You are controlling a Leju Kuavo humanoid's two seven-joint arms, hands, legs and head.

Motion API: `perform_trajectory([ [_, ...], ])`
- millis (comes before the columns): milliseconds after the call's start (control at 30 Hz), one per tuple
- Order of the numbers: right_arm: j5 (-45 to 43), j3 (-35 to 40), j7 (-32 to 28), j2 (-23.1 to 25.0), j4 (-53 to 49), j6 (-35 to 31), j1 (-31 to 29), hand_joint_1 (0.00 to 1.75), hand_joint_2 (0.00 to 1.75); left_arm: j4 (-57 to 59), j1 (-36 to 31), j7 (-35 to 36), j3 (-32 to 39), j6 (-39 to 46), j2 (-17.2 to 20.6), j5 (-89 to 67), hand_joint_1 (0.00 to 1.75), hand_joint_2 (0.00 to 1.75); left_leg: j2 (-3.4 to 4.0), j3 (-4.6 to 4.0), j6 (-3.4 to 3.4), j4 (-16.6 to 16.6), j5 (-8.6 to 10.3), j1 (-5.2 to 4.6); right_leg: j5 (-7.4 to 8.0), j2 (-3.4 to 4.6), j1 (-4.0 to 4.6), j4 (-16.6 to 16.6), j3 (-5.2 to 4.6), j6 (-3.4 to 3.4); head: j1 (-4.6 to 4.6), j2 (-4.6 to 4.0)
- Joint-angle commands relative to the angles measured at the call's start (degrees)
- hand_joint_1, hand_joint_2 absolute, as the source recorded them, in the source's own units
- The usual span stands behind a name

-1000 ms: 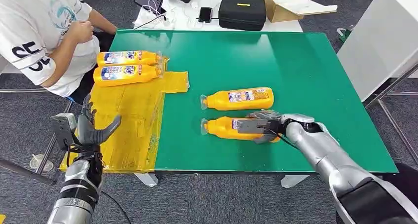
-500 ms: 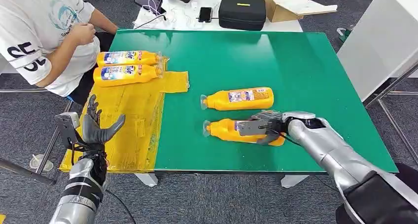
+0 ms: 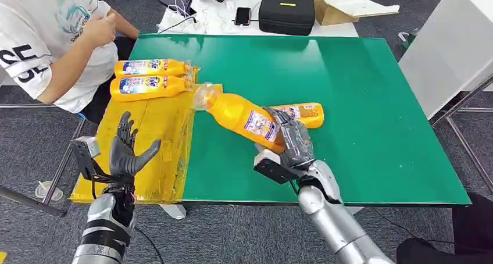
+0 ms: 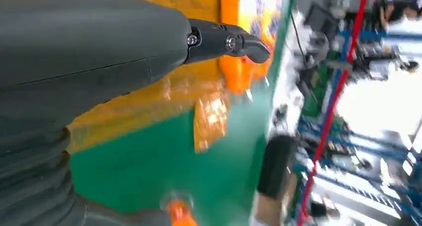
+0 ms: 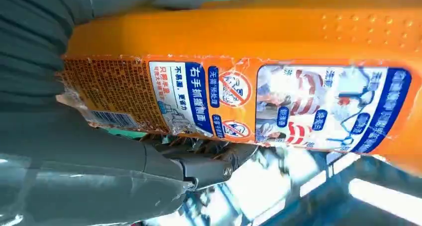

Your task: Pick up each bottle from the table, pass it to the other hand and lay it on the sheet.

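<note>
The right hand (image 3: 290, 141) grips an orange bottle (image 3: 241, 116) tilted above the bench (image 3: 360, 89); the left hand (image 3: 127, 149) is spread wide, holding nothing.

From my remote station, the right hand (image 3: 290, 141) held a lifted bottle (image 3: 241, 117) tilted above the green table (image 3: 372, 101), its cap end reaching toward the yellow sheet (image 3: 157, 136). Between it and my left hand (image 3: 125, 153), raised with fingers spread over the sheet's near part, the air lay open. A second bottle (image 3: 302, 113) lay on the table just behind the held one, an obstacle on that side. Two more bottles (image 3: 151, 78) filled the sheet's far end, and a person's arm (image 3: 70, 72) hung close beside them. The sheet's middle and near parts lay bare.
</note>
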Motion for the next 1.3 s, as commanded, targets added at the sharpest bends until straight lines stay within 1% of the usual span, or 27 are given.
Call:
perform_trajectory([
  [33,-3.4,-11.9,-5.4,6.6,-5.8,-1.5,6.9,1.75,1.75,-7.3,3.0,5.4,-8.6,-8.9,0.3,10.6,0.0,1.75,0.04,0.22,0.09,0.0,-0.09,-0.07,-0.09,-0.05,-0.03,0.0,0.22,-0.05,-0.02,0.0],
  [67,-3.5,-12.0,-5.5,6.6,-5.2,-1.4,6.9,1.75,1.75,-7.6,3.2,5.4,-9.0,-8.8,0.4,10.7,0.0,1.75,-0.01,0.23,0.1,0.0,-0.1,-0.1,-0.1,-0.1,-0.08,0.0,0.23,-0.06,0.0,0.0],
  [100,-4.7,-12.9,-7.4,7.1,-4.1,-1.1,7.2,1.75,1.75,-7.7,3.7,7.1,-10.2,-12.7,0.8,15.1,0.0,1.75,0.01,0.2,0.07,0.0,-0.07,-0.09,-0.05,-0.06,-0.07,0.0,0.19,-0.05,-0.02,0.0],
  [133,-5.6,-13.5,-8.2,7.4,-2.8,-0.1,7.3,1.75,1.75,-8.2,4.1,7.8,-11.3,-14.3,1.2,17.2,0.0,1.75,0.03,0.31,0.09,0.0,-0.12,-0.08,-0.1,-0.07,-0.06,0.0,0.3,-0.07,0.0,0.0],
  [200,-6.2,-14.4,-9.3,8.0,-0.2,0.5,7.6,1.75,1.75,-8.8,4.9,8.5,-13.4,-17.8,1.8,20.2,0.0,1.75,0.02,0.15,0.06,0.0,-0.05,-0.07,-0.02,-0.03,-0.06,-0.1,0.14,-0.03,-0.02,0.0],
  [233,-7.9,-14.8,-10.0,8.5,1.6,2.2,7.4,1.75,1.75,-9.4,5.3,8.7,-14.4,-19.4,2.1,21.4,0.0,1.75,0.06,0.35,0.09,-0.1,-0.12,-0.08,-0.08,-0.04,-0.05,-0.1,0.32,-0.07,-0.02,0.0],
  [300,-8.3,-15.0,-11.2,9.2,4.5,2.7,7.0,1.75,1.75,-10.3,5.7,9.2,-15.8,-20.1,2.3,22.6,0.0,1.75,0.06,0.18,0.06,-0.1,-0.05,-0.06,0.0,0.03,-0.05,-0.1,0.15,-0.02,0.0,0.0],
  [333,-7.9,-14.9,-11.6,9.5,5.7,2.7,6.9,1.75,1.75,-10.6,5.8,9.4,-16.7,-20.7,2.7,23.1,0.0,1.75,0.11,0.36,0.09,-0.1,-0.12,-0.07,-0.06,0.04,-0.04,-0.1,0.32,-0.05,-0.02,0.0],
  [367,-7.9,-14.6,-12.0,10.2,8.4,3.4,6.6,1.75,1.75,-11.1,6.0,9.3,-18.2,-21.3,3.0,23.0,0.0,1.75,0.09,0.2,0.06,-0.1,-0.06,-0.05,0.0,0.05,-0.03,-0.1,0.17,-0.02,0.0,0.0],
  [400,-7.6,-14.3,-13.1,11.4,11.8,3.6,6.1,1.75,1.75,-11.3,5.9,9.3,-19.6,-21.1,3.2,23.0,0.0,1.75,0.18,0.42,0.09,-0.1,-0.13,-0.05,-0.04,0.11,-0.01,-0.1,0.35,-0.06,-0.02,0.02],
  [467,-7.4,-13.4,-14.5,13.0,15.4,3.2,5.5,1.75,1.75,-11.2,5.7,9.0,-21.3,-21.0,3.3,22.3,0.0,1.75,0.14,0.31,0.06,-0.1,-0.08,-0.03,0.0,0.09,0.0,-0.1,0.24,-0.05,-0.02,0.0],
  [500,-7.3,-12.9,-14.9,13.7,17.3,2.8,4.9,1.75,1.75,-10.8,5.4,9.1,-22.0,-21.0,3.5,22.2,0.0,1.75,0.22,0.47,0.08,-0.1,-0.14,-0.04,-0.04,0.14,0.01,-0.1,0.38,-0.08,0.0,0.0],
  [600,-6.4,-10.5,-15.6,15.3,21.0,2.7,3.6,1.75,1.75,-9.4,4.5,8.2,-23.8,-20.4,3.9,20.9,0.0,1.75,0.17,0.19,0.05,-0.1,-0.06,-0.03,0.02,0.14,0.0,-0.1,0.11,-0.04,-0.02,0.0],
  [633,-6.0,-9.9,-15.7,15.7,21.5,2.3,3.4,1.75,1.75,-8.9,4.2,8.3,-24.2,-19.7,4.0,20.2,0.0,1.75,0.34,0.57,0.1,-0.1,-0.17,-0.05,-0.05,0.23,0.02,-0.1,0.44,-0.11,-0.02,0.02],
  [667,-6.0,-9.9,-15.7,15.7,21.5,2.3,3.4,1.75,1.75,-8.9,4.2,8.3,-24.2,-19.7,4.0,20.2,0.0,1.75,0.24,0.28,0.05,-0.1,-0.09,-0.02,0.01,0.2,0.02,-0.1,0.18,-0.06,0.0,0.0],
  [700,-6.0,-9.9,-15.7,15.7,21.5,2.3,3.4,1.75,1.75,-8.9,4.2,8.3,-24.2,-19.7,4.0,20.2,0.0,1.75,0.26,0.41,0.08,-0.1,-0.13,-0.04,-0.03,0.19,0.01,-0.1,0.31,-0.08,-0.02,0.0],
  [833,-5.9,-9.5,-15.4,16.1,21.8,1.8,3.2,1.75,1.75,-8.3,3.9,8.0,-24.3,-19.3,3.9,19.9,0.0,1.75,0.12,0.17,0.05,-0.1,-0.05,-0.03,0.0,0.07,0.0,-0.1,0.11,-0.03,0.0,0.0],
  [867,-5.9,-9.6,-15.4,16.0,21.9,1.9,3.2,1.75,1.75,-8.3,3.9,8.0,-24.3,-19.3,3.9,19.9,0.0,1.75,0.24,0.51,0.11,-0.1,-0.17,-0.04,-0.08,0.11,0.02,-0.1,0.42,-0.09,-0.02,0.0],
  [900,-5.9,-9.6,-15.4,16.0,21.9,1.9,3.2,1.75,1.75,-8.3,3.9,8.0,-24.3,-19.3,3.9,19.9,0.0,1.75,0.16,0.26,0.08,-0.1,-0.08,-0.05,-0.02,0.09,0.0,-0.1,0.19,-0.04,0.0,0.0],
  [1000,-3.2,-5.4,-15.4,17.2,24.4,1.8,1.9,1.75,1.75,-5.1,2.1,8.3,-25.7,-17.7,3.9,18.1,0.0,1.75,0.15,0.38,0.09,-0.1,-0.11,-0.06,-0.06,0.06,-0.01,-0.1,0.3,-0.06,-0.02,0.02],
  [1067,-0.5,-2.8,-14.4,18.6,27.0,-0.7,0.9,1.75,1.75,-2.0,0.5,8.6,-26.3,-17.2,3.4,17.8,0.0,1.75,0.15,0.18,0.05,0.0,-0.06,-0.04,0.0,0.1,-0.01,0.0,0.1,-0.04,0.0,0.0],
  [1100,-0.5,-2.3,-14.3,19.1,28.2,-1.2,0.4,1.75,1.75,-0.9,0.0,8.4,-26.3,-17.0,3.2,18.0,0.0,1.75,0.14,0.17,0.05,0.0,-0.05,-0.04,0.01,0.09,-0.01,0.0,0.09,-0.03,0.0,0.0],
  [1133,-0.6,-1.6,-14.6,19.4,28.9,-1.2,0.2,1.75,1.75,-0.1,-0.4,8.4,-26.4,-16.9,3.0,18.1,0.0,1.75,0.28,0.54,0.1,-0.1,-0.16,-0.05,-0.07,0.15,0.02,-0.1,0.43,-0.12,0.0,0.0],
  [1167,-0.4,-1.1,-14.4,19.6,29.8,-2.0,-0.2,1.75,1.75,0.7,-0.8,8.4,-26.5,-16.8,3.0,18.2,0.0,1.75,0.16,0.27,0.05,-0.1,-0.06,-0.03,0.0,0.1,0.01,-0.1,0.17,-0.06,0.0,0.0],
  [1200,-1.4,-0.7,-14.7,19.7,30.3,-2.2,-0.4,1.75,1.75,1.4,-1.1,8.4,-26.6,-17.1,3.0,18.7,0.0,1.75,0.18,0.38,0.07,-0.1,-0.09,-0.04,-0.03,0.09,0.01,-0.1,0.26,-0.08,-0.02,0.0],
  [1233,-1.4,-0.7,-14.7,19.7,30.3,-2.2,-0.4,1.75,1.75,1.4,-1.1,8.4,-26.6,-17.1,3.0,18.7,0.0,1.75,0.1,0.23,0.05,-0.1,-0.04,-0.03,0.0,0.05,0.01,-0.1,0.13,-0.05,0.0,0.0],
  [1300,-1.1,0.3,-14.2,19.4,31.0,-2.1,-0.6,1.75,1.75,2.0,-1.3,8.8,-26.4,-17.5,3.0,19.6,0.0,1.75,0.15,0.28,0.06,-0.1,-0.06,-0.01,-0.02,0.07,0.02,-0.1,0.17,-0.05,0.0,0.0],
])
